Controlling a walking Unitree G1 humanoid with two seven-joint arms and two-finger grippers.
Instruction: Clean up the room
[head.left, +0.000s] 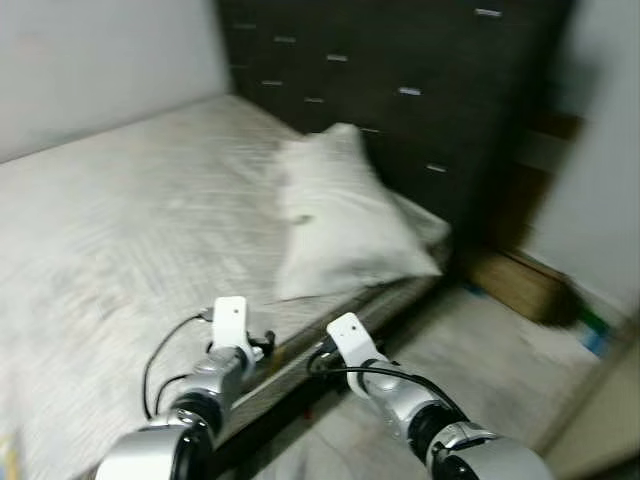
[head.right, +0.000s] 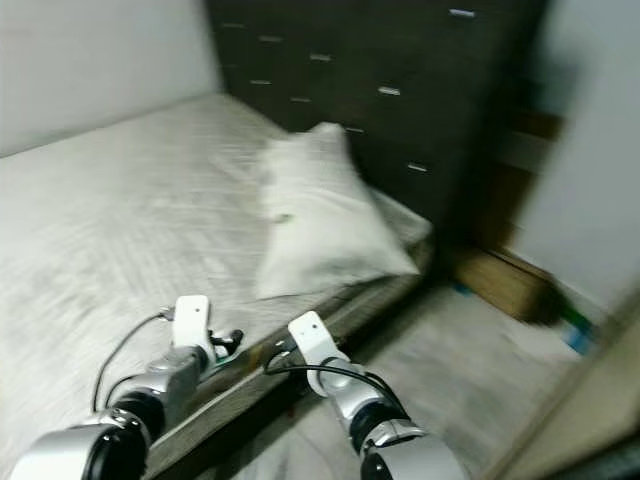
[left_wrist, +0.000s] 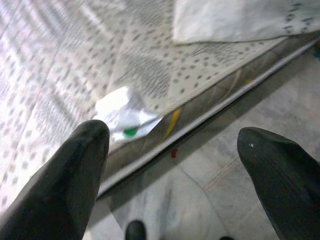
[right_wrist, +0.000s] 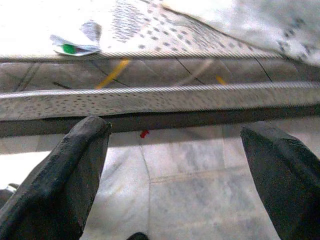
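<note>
A crumpled white wrapper (left_wrist: 125, 117) with a green spot lies on the patterned mattress (head.left: 120, 220), right at its near edge; it shows too as the wrapper (right_wrist: 75, 45) in the right wrist view. My left gripper (left_wrist: 175, 145) hovers open just short of it, over the bed's edge. My right gripper (right_wrist: 175, 135) is open as well, beside the bed's side, above the marble floor (right_wrist: 200, 190). A white pillow (head.left: 340, 215) rests at the head of the bed. In the eye views the left gripper (head.left: 262, 345) and the right gripper (head.left: 322, 357) sit close together at the mattress edge.
A dark headboard wall (head.left: 420, 90) with small shiny studs stands behind the pillow. A brown cardboard box (head.left: 520, 285) sits on the floor past the bed's corner, with small coloured items (head.left: 590, 335) near a pale wall on the right. The picture is blurred.
</note>
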